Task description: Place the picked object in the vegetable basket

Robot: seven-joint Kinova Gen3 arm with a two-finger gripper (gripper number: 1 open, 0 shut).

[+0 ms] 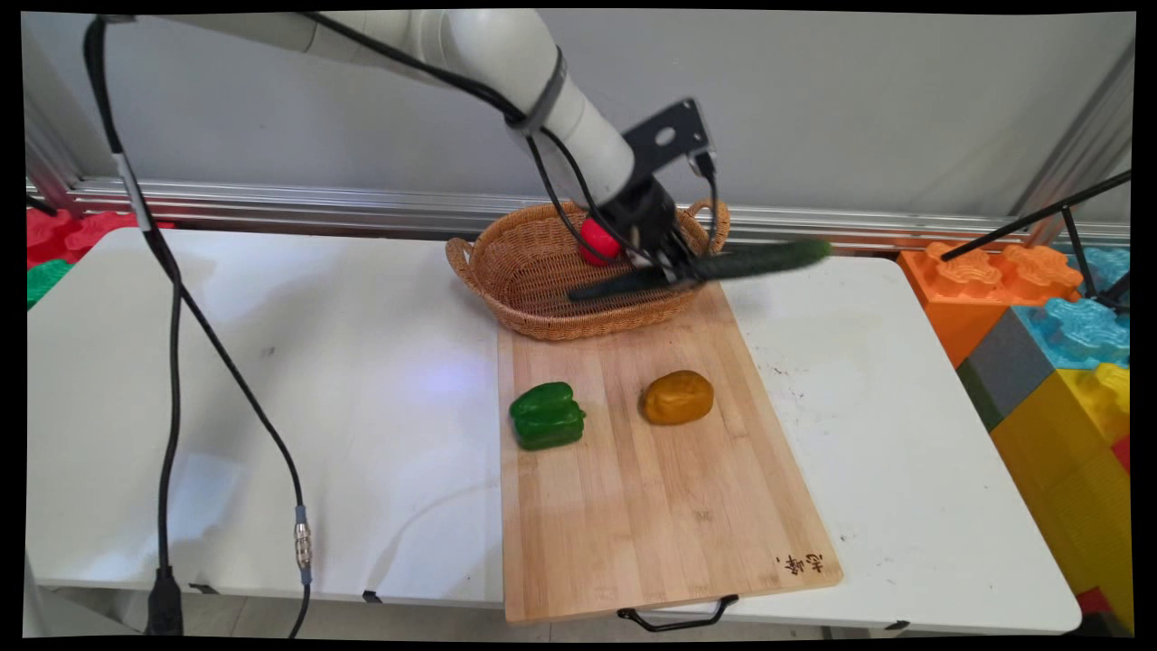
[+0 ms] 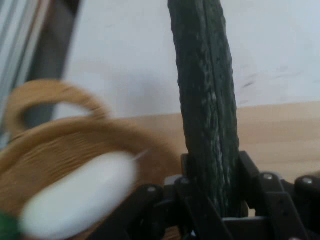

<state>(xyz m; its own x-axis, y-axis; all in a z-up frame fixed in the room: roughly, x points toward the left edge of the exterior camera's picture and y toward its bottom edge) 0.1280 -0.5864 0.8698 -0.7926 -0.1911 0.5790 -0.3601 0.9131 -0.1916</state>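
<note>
My gripper (image 1: pixel 673 267) is shut on a long dark green cucumber (image 1: pixel 768 257), held roughly level above the right rim of a wicker basket (image 1: pixel 533 289). In the hand view the cucumber (image 2: pixel 205 100) rises straight up from between the fingers of the gripper (image 2: pixel 212 172). A red round thing (image 1: pixel 597 242) lies in the basket, partly hidden behind the hand. The hand view shows the basket (image 2: pixel 75 140) at lower left, with a blurred white oval thing (image 2: pixel 80 195) inside it. A green bell pepper (image 1: pixel 547 416) and a brownish-yellow potato-like lump (image 1: pixel 678 396) sit on the wooden cutting board (image 1: pixel 651 524).
Black cables (image 1: pixel 172 362) hang down at the left over the white table (image 1: pixel 271 389). Big coloured foam blocks (image 1: pixel 1058 362) stand off the table's right edge, with a black stand leg (image 1: pixel 1039 217) above them. An aluminium rail (image 1: pixel 271 203) runs along the wall.
</note>
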